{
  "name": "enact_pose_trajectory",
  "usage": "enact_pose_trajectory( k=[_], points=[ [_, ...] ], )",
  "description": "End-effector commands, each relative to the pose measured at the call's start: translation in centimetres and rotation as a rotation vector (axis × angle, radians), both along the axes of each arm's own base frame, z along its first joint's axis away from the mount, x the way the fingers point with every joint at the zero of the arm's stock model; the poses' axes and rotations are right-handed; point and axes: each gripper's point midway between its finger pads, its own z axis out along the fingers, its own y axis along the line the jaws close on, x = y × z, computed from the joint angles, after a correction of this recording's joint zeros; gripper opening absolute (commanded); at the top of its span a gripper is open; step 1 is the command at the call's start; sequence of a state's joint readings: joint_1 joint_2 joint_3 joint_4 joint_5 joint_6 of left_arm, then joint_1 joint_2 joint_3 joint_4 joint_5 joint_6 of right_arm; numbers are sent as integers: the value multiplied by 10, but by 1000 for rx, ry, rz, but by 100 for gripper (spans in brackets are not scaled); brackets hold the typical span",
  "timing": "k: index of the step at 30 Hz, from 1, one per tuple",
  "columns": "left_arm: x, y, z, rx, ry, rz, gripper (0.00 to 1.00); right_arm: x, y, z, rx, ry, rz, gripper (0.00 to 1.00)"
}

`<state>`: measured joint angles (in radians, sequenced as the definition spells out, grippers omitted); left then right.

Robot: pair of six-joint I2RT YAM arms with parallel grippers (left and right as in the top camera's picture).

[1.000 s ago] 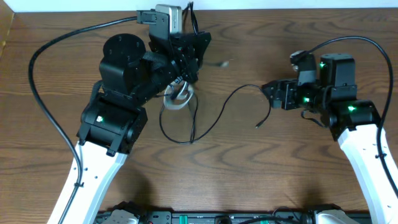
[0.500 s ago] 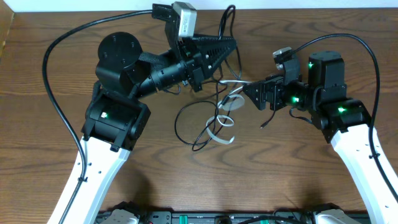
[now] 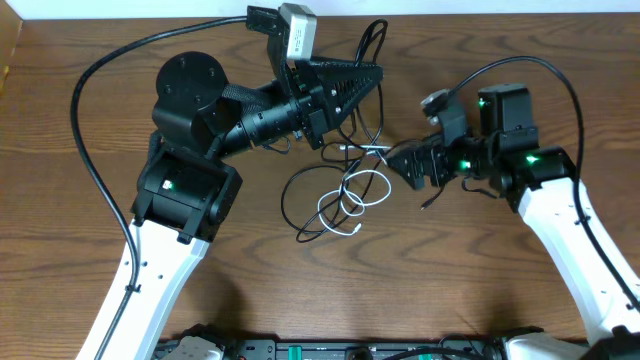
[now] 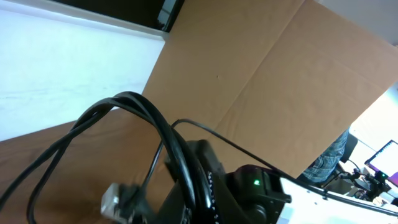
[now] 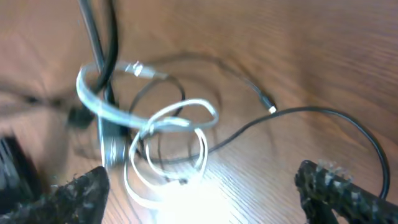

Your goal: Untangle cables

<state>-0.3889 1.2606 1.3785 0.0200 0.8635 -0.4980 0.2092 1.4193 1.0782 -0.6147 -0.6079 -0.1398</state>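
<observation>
**A:** Dark wood grain covers the whole table. What's at the left?

**B:** The left gripper, matte black, has its jaws drawn narrow on a bunch of cables. At least 2 glossy black strands arch up past its tip. In the left wrist view the right arm's silvery camera shows under them.

**A:** And the middle?

**B:** A loose tangle lies on the table below that gripper. There is 1 white cable, thin and coiled in about 3 overlapping loops. The coil's long axis runs from lower left to upper right in the overhead view. Thin black loops lie just left of it and cross it.

**A:** The right?

**B:** The right gripper points left at the tangle. Its 2 rough-surfaced fingers are spread wide with nothing between them. 1 thin black strand curves beside it and ends in a small plug. I cannot tell how many black cables there are in all.
</observation>
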Motion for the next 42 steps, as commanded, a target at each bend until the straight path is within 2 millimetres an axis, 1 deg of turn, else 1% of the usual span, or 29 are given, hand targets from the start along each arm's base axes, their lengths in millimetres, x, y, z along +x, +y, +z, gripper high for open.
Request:
enact_pose_trajectory(
  k=[1, 5, 10, 14, 17, 20, 23, 24, 25, 26, 27, 28, 29, 31, 32, 33, 35, 37, 38, 40, 42],
  points=[
    [-6, 0, 8, -10, -24, -20, 8, -6, 9, 3, -56, -180, 234, 97],
    [-6, 0, 8, -10, -24, -20, 7, -6, 9, 3, -103, -280, 327, 99],
    [-6, 0, 8, -10, -24, -20, 8, -1, 11, 4, -118, -332, 358, 99],
    [-6, 0, 8, -10, -24, -20, 7, 1, 16, -8, -112, -304, 374, 99],
    [-6, 0, 8, -10, -24, -20, 8, -2, 27, -20, -109, -275, 406, 99],
    [-6, 0, 8, -10, -24, -20, 8, -3, 41, -29, -105, -270, 442, 92],
    [-6, 0, 8, -10, -24, -19, 8, 3, 49, -27, -88, -272, 413, 81],
    [-6, 0, 8, -10, -24, -19, 7, 6, 50, -25, -81, -272, 393, 69],
    [-6, 0, 8, -10, -24, -19, 7, 12, 48, -23, -83, -265, 345, 53],
    [-6, 0, 8, -9, -25, -19, 8, 18, 42, -23, -100, -252, 294, 33],
    [-6, 0, 8, -9, -25, -19, 8, 23, 36, -24, -118, -239, 248, 11],
    [-6, 0, 8, -9, -25, -19, 7, 28, 28, -26, -140, -216, 185, 1],
    [-5, 0, 8, -5, -32, -17, 8, 33, 16, -27, -167, -185, 106, 1],
    [-2, 1, 5, 5, -30, 4, 8, 35, 0, -27, -197, -162, 36, 1],
    [1, 2, 2, 13, -27, 21, 8, 35, -4, -25, -204, -161, 24, 1],
    [8, 5, -5, 40, -19, 63, 8, 33, -14, -18, -209, -163, -2, 1],
    [18, 9, -19, 81, 6, 121, 8, 31, -28, -2, -205, -185, -38, 1],
    [29, 14, -35, 138, 32, 183, 8, 28, -38, 13, -201, -216, -66, 1],
    [36, 19, -47, 176, 53, 225, 7, 24, -45, 28, -196, -248, -88, 1],
    [46, 27, -65, 238, 84, 295, 7, 18, -55, 46, -194, -290, -118, 2],
    [55, 35, -78, 285, 108, 361, 7, 13, -64, 61, -195, -325, -146, 6]
  ],
)
